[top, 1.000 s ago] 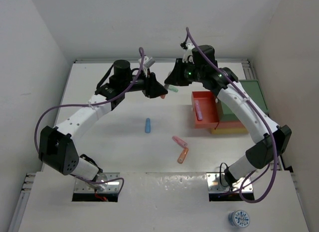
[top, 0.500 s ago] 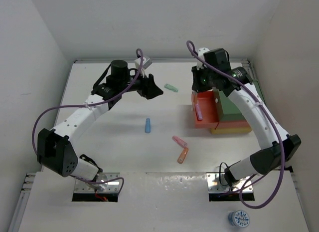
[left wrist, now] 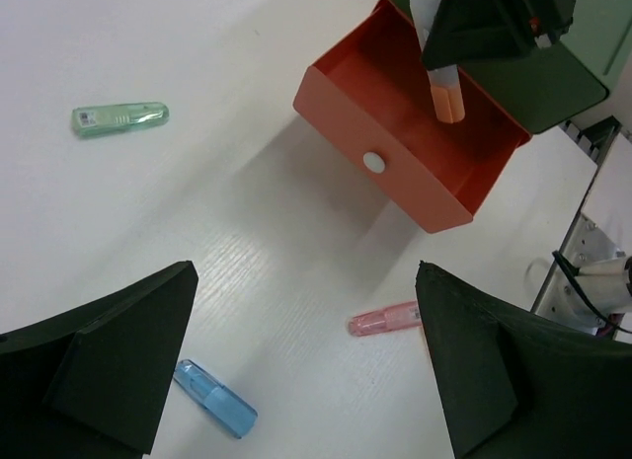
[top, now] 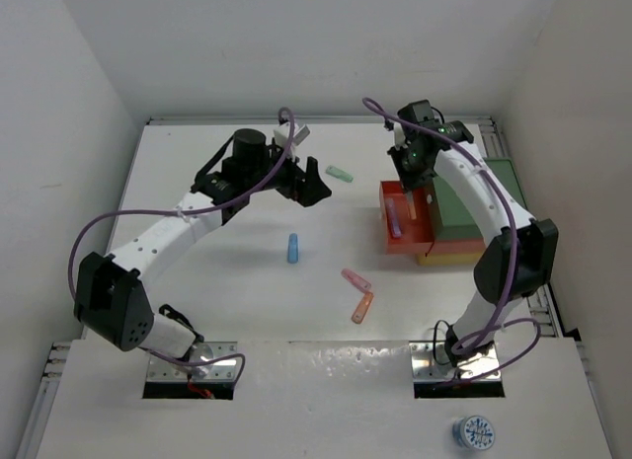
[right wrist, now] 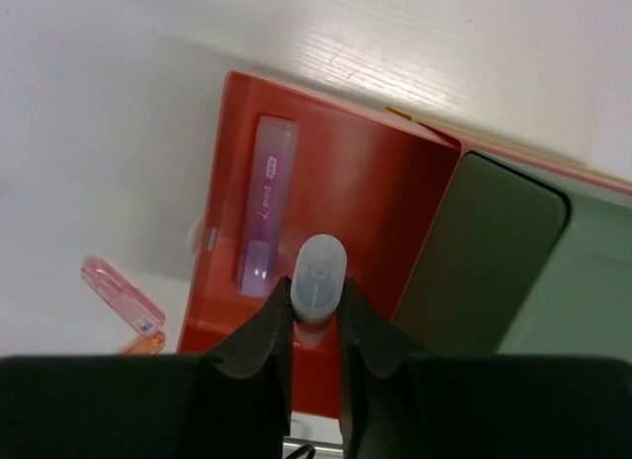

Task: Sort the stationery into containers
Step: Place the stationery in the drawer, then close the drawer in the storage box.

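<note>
At 2 o'clock on the surface (top: pixel 217 281), above the red tray (top: pixel 405 246): the right tool (right wrist: pixel 316 303) is pinched on an orange-tipped marker (right wrist: pixel 319 271). The grip is just below its pale cap. The marker hangs upright with the orange end down inside the tray; contact with the tray floor cannot be told.

A purple marker (right wrist: pixel 265 217) lies flat in the red tray, at 11 o'clock of the held one in the right wrist view.

The red tray sticks out toward 9 o'clock from under the green tray (top: pixel 509 183). An edge of the yellow tray (top: pixel 456 256) shows at the stack's 6 o'clock side.

The left tool (top: pixel 308 183) is at 12 o'clock of the surface's middle. Its jaws are spread wide with nothing between them.

- Mint marker (top: pixel 340 173): loose, just at 2 o'clock of the left tool.
- Blue marker (top: pixel 293 248): alone, near the middle.
- Pink marker (top: pixel 355 278) and orange marker (top: pixel 363 307): at 5 o'clock of the middle, in a V with their ends close; touching or not, cannot tell.
</note>
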`<state>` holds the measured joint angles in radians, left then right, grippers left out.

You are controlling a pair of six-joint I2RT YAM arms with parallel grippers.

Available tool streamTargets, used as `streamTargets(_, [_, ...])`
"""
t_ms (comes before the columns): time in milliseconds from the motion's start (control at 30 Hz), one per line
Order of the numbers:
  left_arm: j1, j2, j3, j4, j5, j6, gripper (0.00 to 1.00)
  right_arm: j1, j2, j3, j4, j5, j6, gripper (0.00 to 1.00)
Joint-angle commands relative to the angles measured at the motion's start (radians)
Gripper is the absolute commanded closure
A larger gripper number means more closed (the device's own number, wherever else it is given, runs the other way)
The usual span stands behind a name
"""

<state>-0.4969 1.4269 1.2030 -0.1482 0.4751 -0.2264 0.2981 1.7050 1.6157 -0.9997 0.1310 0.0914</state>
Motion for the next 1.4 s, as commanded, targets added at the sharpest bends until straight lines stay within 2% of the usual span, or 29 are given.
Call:
streamTargets(0, [-0.009, 0.003, 0.006, 0.032, -0.053, -0.074, 0.0, 0.003, 0.01, 0.029, -0.005, 0.007, 0.019, 0.79])
streamTargets(33, [-0.009, 0.016, 0.01, 0.033, -0.056, -0.091, 0.0, 0.003, 0.013, 0.033, -0.007, 0.004, 0.022, 0.71])
streamTargets(67, [-0.011, 0.026, 0.013, 0.035, -0.047, -0.096, 0.0, 0.004, 0.021, 0.039, -0.013, -0.004, 0.027, 0.54])
streamTargets(167, [-0.014, 0.062, 0.02, 0.051, -0.033, -0.137, 0.0, 0.012, 0.018, 0.079, -0.031, -0.022, 0.039, 0.42])
streamTargets(233, [-0.017, 0.093, 0.013, 0.091, -0.03, -0.181, 0.0, 0.016, -0.004, 0.116, -0.039, -0.045, 0.039, 0.41])
streamTargets(333, [-0.025, 0.148, 0.004, 0.172, -0.021, -0.261, 0.0, 0.038, -0.053, 0.15, -0.043, -0.067, 0.034, 0.45])
streamTargets(433, [-0.049, 0.216, 0.018, 0.22, -0.013, -0.318, 0.05, 0.038, -0.126, 0.153, -0.036, -0.042, 0.015, 0.55])
streamTargets(500, [-0.083, 0.251, 0.05, 0.223, -0.041, -0.324, 0.13, 0.026, -0.16, 0.142, -0.019, -0.012, -0.018, 0.63])
streamTargets(533, [-0.095, 0.288, 0.067, 0.208, -0.055, -0.32, 0.21, 0.001, -0.188, 0.125, -0.01, 0.016, -0.034, 0.72])
streamTargets(567, [-0.107, 0.306, 0.087, 0.194, -0.09, -0.317, 0.26, -0.017, -0.197, 0.116, -0.004, 0.027, -0.047, 0.76])
streamTargets(667, [-0.158, 0.381, 0.157, 0.156, -0.138, -0.309, 0.47, -0.086, -0.226, 0.053, 0.015, 0.048, -0.067, 0.82])
streamTargets(733, [-0.17, 0.437, 0.209, 0.15, -0.133, -0.321, 0.53, -0.123, -0.238, 0.009, 0.027, 0.047, -0.076, 0.83])
streamTargets(867, [-0.21, 0.51, 0.279, 0.15, -0.124, -0.34, 0.53, -0.162, -0.251, -0.046, 0.035, 0.022, -0.084, 0.83])
streamTargets(1033, [-0.249, 0.566, 0.335, 0.15, -0.135, -0.364, 0.53, -0.191, -0.258, -0.112, 0.035, -0.034, -0.084, 0.77])
streamTargets(1233, [-0.281, 0.629, 0.386, 0.154, -0.139, -0.373, 0.53, -0.205, -0.243, -0.132, 0.019, -0.051, -0.119, 0.77])
streamTargets(1367, [-0.281, 0.668, 0.405, 0.206, -0.087, -0.399, 0.52, -0.226, -0.237, -0.142, 0.004, -0.089, -0.117, 0.77])
